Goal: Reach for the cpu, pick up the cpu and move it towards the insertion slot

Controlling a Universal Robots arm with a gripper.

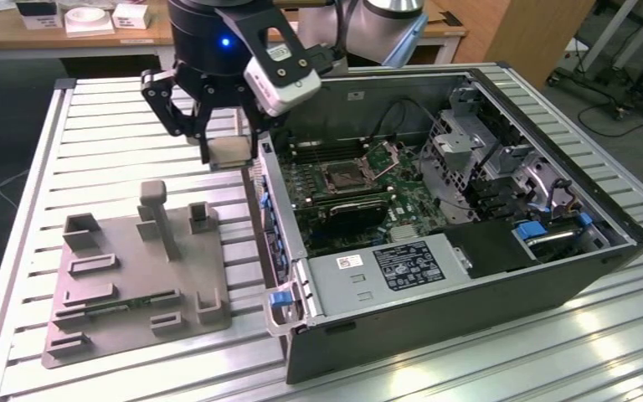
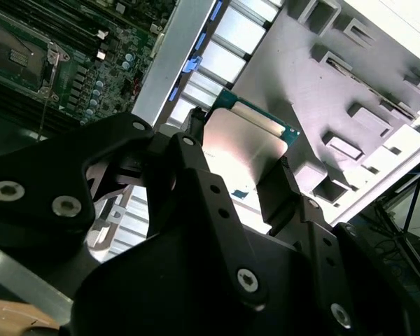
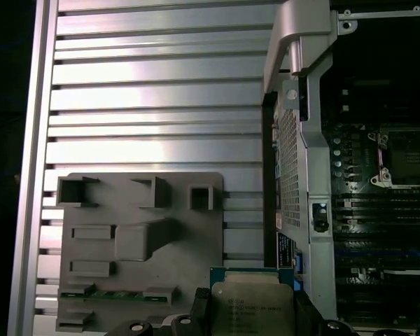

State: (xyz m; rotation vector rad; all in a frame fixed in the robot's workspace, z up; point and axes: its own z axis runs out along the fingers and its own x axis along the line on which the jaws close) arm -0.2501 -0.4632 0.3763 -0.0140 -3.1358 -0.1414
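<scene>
One arm (image 1: 387, 18) is showing at the top edge of the exterior view, its silver and blue joint sitting behind the black wrist (image 1: 212, 33). The wrist is pointing straight down, with a blue light (image 1: 224, 41) glowing on its housing. The gripper (image 1: 228, 146) is hanging below it, black fingers (image 1: 202, 134) aiming down and pinching the cpu (image 1: 230, 154) clear of any surface. In the second wrist view the fingers (image 2: 274, 189) are pressing on opposite edges of the cpu (image 2: 243, 143), with the jaws narrowed to the chip's width. In the first wrist view a fingertip (image 3: 200, 308) is sitting at each side of the cpu (image 3: 252, 308).
</scene>
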